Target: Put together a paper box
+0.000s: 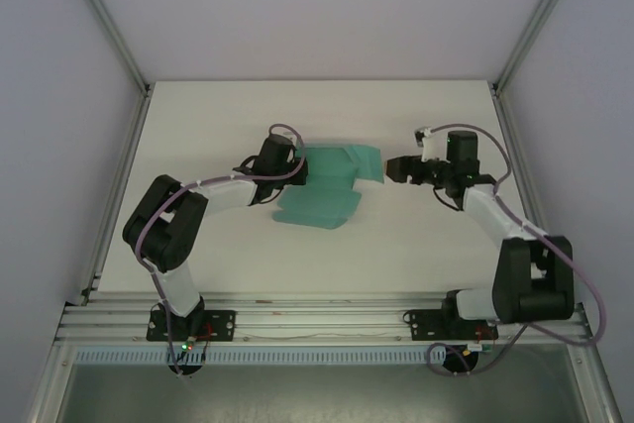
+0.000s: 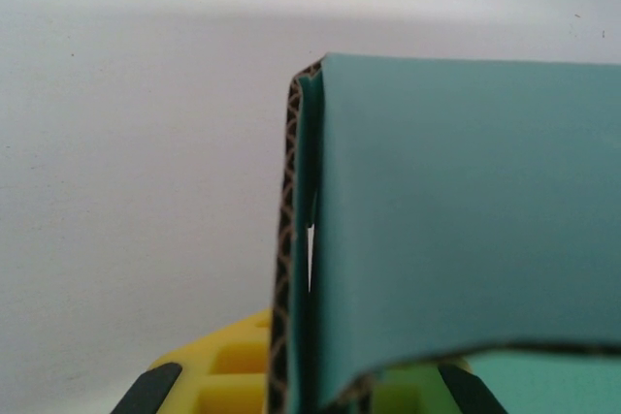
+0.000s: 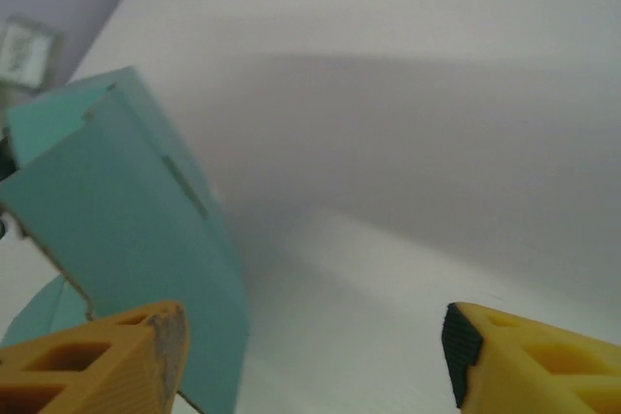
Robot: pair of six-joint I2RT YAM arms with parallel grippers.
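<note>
A white worktop fills the floor of a pale-walled enclosure framed by metal posts. One worktop, with a rail along its near edge where the arms are bolted.

There are two arms. The left arm reaches in from the near left and the right arm from the near right, both bent toward the middle.

There is one paper box, not yet a box. It is a teal card sheet lying mid-worktop between the two arms, partly folded, with a flap raised at its right end and a rounded flap flat toward the near side.

There are two claws. The left claw is clamped tight on the sheet's left edge. Its wrist view shows a folded-over double layer of card, fluted edge upright, pinched between the fingers. The right claw sits just beside the raised right flap with its fingers well apart and nothing between them. The card lies next to one finger, not in the gap.

The step in hand looks like raising and folding the side walls, with the left side pinned and the right flap not yet taken. The next move probably calls for the right claw to line its gap up with that flap's edge and take it or press it inward, while the left grip keeps the thin card from sliding or buckling.
</note>
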